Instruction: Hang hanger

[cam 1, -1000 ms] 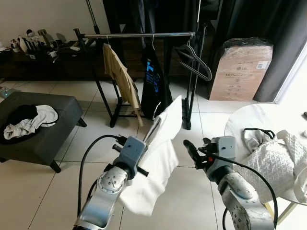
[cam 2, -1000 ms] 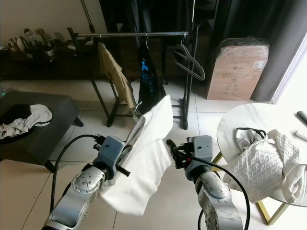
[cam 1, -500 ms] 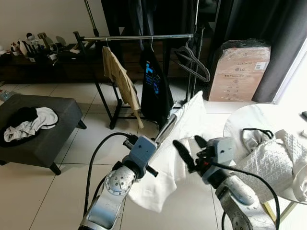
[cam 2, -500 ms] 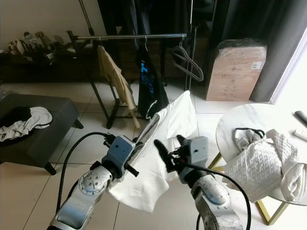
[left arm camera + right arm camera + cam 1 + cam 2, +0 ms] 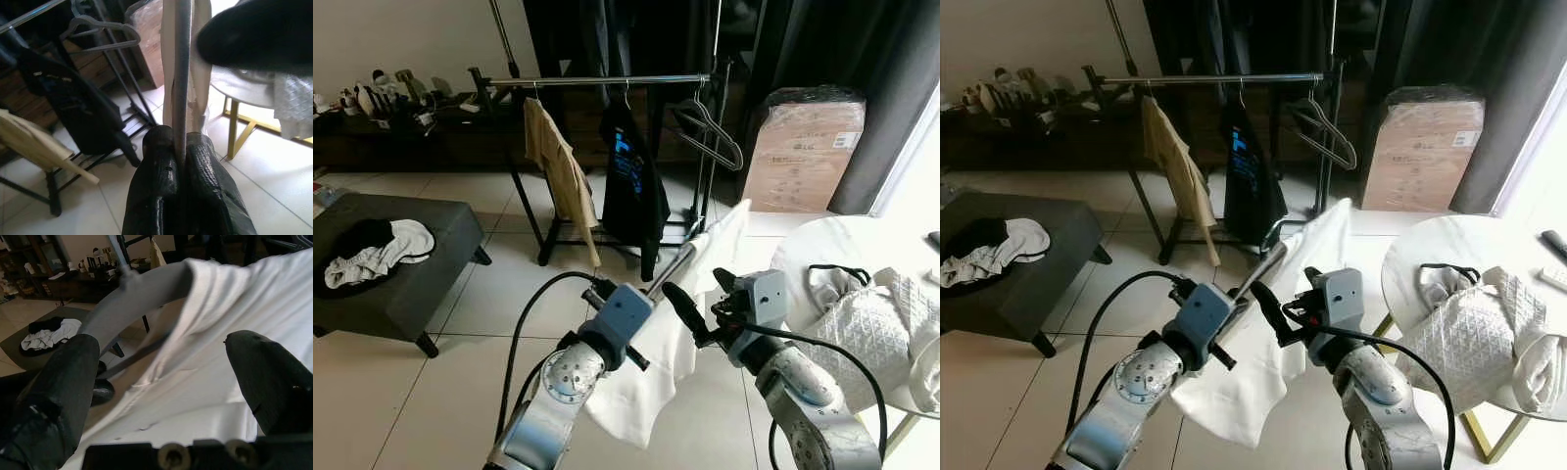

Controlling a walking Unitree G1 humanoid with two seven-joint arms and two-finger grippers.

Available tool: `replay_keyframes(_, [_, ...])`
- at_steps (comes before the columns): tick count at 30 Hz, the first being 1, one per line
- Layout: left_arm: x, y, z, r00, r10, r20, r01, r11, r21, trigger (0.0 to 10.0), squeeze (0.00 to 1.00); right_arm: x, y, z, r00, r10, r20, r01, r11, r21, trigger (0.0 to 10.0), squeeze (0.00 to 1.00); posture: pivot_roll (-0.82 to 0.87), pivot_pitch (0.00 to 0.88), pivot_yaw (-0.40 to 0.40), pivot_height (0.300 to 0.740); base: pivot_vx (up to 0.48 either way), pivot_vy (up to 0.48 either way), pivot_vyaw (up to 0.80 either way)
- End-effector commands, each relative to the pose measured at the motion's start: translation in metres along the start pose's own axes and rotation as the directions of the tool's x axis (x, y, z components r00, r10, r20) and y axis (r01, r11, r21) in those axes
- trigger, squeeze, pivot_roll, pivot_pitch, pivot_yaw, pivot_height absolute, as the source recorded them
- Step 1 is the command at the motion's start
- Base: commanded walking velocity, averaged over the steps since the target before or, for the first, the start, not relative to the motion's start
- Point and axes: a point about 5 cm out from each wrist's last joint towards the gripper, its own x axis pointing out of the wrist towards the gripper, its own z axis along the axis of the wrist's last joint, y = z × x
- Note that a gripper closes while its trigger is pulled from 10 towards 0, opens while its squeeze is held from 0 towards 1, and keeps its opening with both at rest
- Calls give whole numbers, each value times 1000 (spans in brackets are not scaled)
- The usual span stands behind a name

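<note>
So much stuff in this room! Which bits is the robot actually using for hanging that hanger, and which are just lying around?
In use:
- grey hanger, clamped in the left gripper
- white shirt draped on that hanger
- right gripper, open beside the shirt
- clothes rail

Just lying about:
- cardboard box
- round table with quilted white bag
- dark bench with crumpled clothes

Home living space, tiled floor [image 5: 460,196], clothes rail [image 5: 597,79] with hung garments, grey ottoman [image 5: 401,284], dark curtains [image 5: 862,59]

Two claws, left [image 5: 658,282] and right [image 5: 703,311]; one rack [image 5: 597,80] carrying two garments [image 5: 558,162] [image 5: 631,176] and two empty hangers [image 5: 710,125]; one box [image 5: 800,147].
</note>
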Motion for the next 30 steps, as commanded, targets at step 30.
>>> replay_keyframes(30, [0,-4,22,997,-25,70,24,1000,16,10000,0,17,-22,7,978,-205,42,206,978,-14,10000,0,-174,71,35,740,0,0,0])
